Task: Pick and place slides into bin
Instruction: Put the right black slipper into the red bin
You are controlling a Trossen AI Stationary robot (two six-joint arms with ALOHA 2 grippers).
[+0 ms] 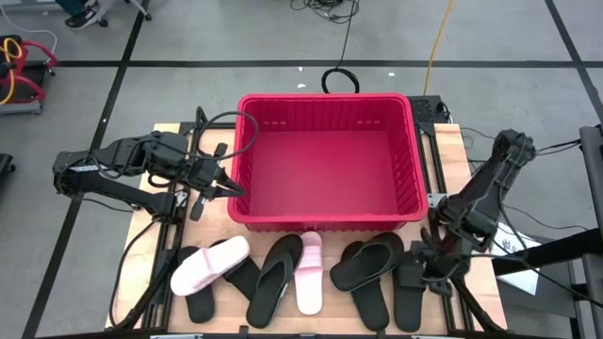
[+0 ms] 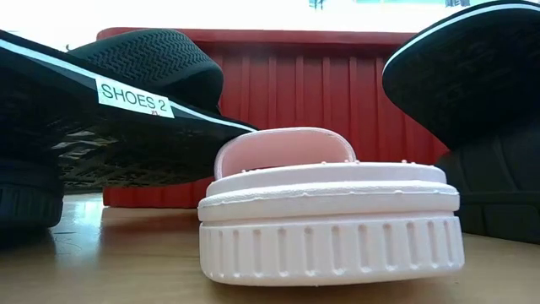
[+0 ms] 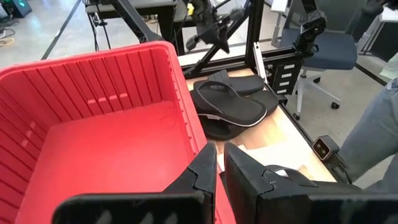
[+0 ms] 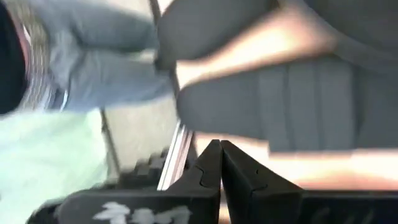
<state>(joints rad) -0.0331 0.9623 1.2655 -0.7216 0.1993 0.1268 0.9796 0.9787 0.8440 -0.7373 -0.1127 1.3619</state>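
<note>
the flat foam slides [image 1: 311, 273], pale pink and black, lie in a loose row on the wooden desk [image 1: 476, 165] along its near edge, long axes mostly running toward the bin, some overlapping. the right gripper [image 1: 435, 268], fingers clenched on nothing, sits low beside the black pair, likely lining up a pick. beyond, the bright red slotted plastic bin [image 1: 415, 188] stands empty. the left gripper [image 1: 224, 182] hovers at its wall, fingers nearly together, holding nothing.

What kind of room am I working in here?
Most likely a robotics lab or test workshop: the wooden table sits on a grey floor marked with black tape lines, cables trail across it, and an office chair stands beside a metal frame.
</note>
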